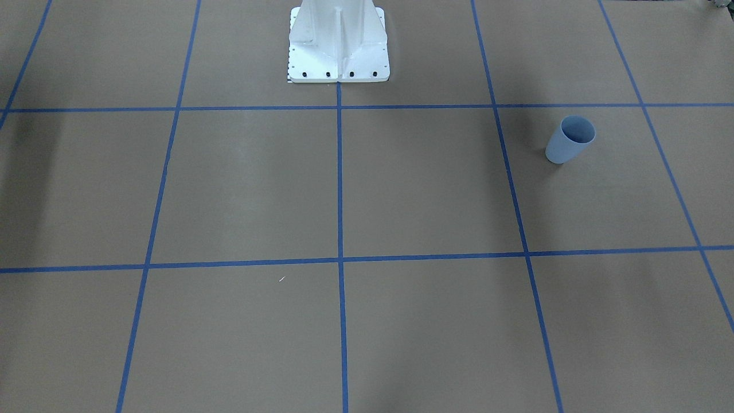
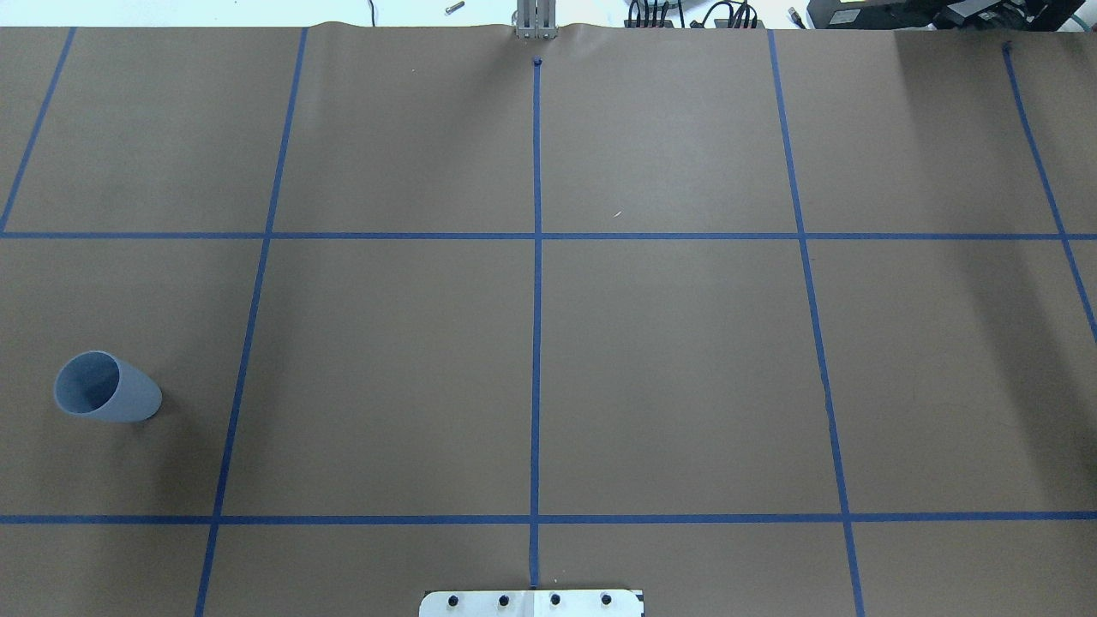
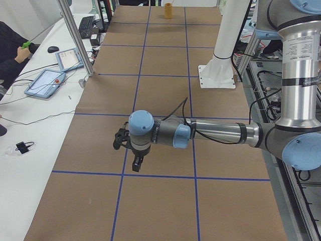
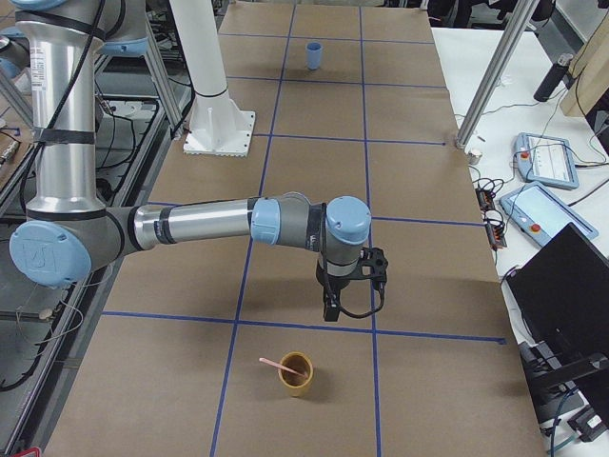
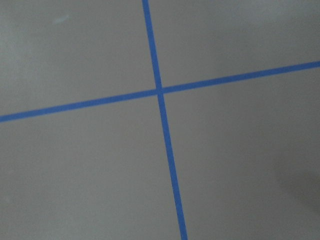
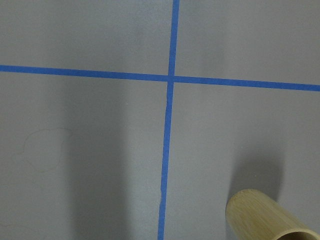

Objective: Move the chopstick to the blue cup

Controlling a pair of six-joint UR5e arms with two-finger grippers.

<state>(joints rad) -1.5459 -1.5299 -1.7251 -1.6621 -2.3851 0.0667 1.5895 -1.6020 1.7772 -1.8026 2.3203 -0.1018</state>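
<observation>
The chopstick [image 4: 274,363] is a thin pink stick. Its low end is inside a tan cup [image 4: 296,377], so that end is hidden. Its top end pokes out over the rim and leans toward the robot's side. The tan cup stands on the brown table [image 4: 428,219] at the robot's right end. In the right wrist view only part of this cup shows, cut off at the bottom edge.

The blue cup [image 2: 107,387] stands upright far away, at the robot's left end, well apart from the chopstick.

The right gripper [image 4: 329,309] hangs above the table near the tan cup and points down, touching nothing. The left gripper [image 3: 136,164] hangs over a line of blue tape [image 3: 150,175]. Both show only in the side views, small and dark, so I cannot tell if their fingers are apart or together.

A pale mark sits on the big blue cap [image 4: 43,252] of the right arm. It may be a maker's sign, but it is too blurry to read.
</observation>
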